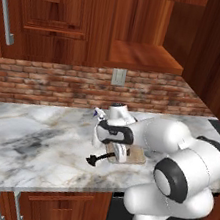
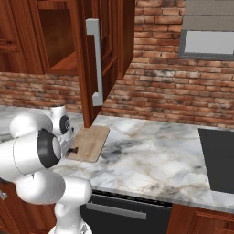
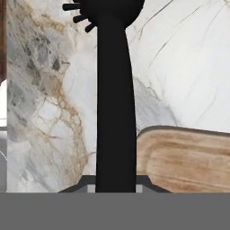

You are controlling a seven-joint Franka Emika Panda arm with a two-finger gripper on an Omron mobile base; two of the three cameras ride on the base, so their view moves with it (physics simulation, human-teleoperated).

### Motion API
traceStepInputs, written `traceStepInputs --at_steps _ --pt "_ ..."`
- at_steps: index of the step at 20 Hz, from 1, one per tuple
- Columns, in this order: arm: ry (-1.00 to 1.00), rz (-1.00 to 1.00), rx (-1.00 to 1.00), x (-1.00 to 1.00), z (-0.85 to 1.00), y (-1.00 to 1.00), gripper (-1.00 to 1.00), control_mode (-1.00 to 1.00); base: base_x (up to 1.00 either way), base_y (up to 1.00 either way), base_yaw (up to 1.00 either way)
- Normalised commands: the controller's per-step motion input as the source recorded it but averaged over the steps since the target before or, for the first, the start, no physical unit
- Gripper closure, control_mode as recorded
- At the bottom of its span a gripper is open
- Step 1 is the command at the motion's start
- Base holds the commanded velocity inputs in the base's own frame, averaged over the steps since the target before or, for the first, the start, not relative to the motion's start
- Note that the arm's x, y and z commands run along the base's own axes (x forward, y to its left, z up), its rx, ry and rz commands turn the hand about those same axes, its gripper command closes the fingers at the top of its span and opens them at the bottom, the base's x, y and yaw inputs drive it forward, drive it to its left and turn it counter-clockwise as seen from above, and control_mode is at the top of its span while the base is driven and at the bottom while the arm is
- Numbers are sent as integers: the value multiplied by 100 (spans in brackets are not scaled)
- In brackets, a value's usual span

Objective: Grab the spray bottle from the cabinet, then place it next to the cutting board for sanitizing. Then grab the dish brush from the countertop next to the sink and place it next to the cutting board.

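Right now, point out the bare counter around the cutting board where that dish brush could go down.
The gripper holds the dish brush over bare marble countertop just off the cutting board. That wide stretch toward the brick wall is free. In the right base view, the marble between the board and the dark cooktop is bare too. Behind the board it is crowded: the spray bottle and the arm.

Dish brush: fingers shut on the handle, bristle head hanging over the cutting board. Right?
Wrong on one point. In the hand view the dish brush head hangs over bare countertop; the cutting board lies beside the handle. The fingers are shut on the handle.
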Motion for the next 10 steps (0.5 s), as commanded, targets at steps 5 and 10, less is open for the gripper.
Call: traceStepInputs --at_steps 5,10 --pt "17 -7 -1 0 -21 -48 100 -100 0 0 0" --pt "13 -14 -1 -3 -18 -42 100 -100 0 0 0"
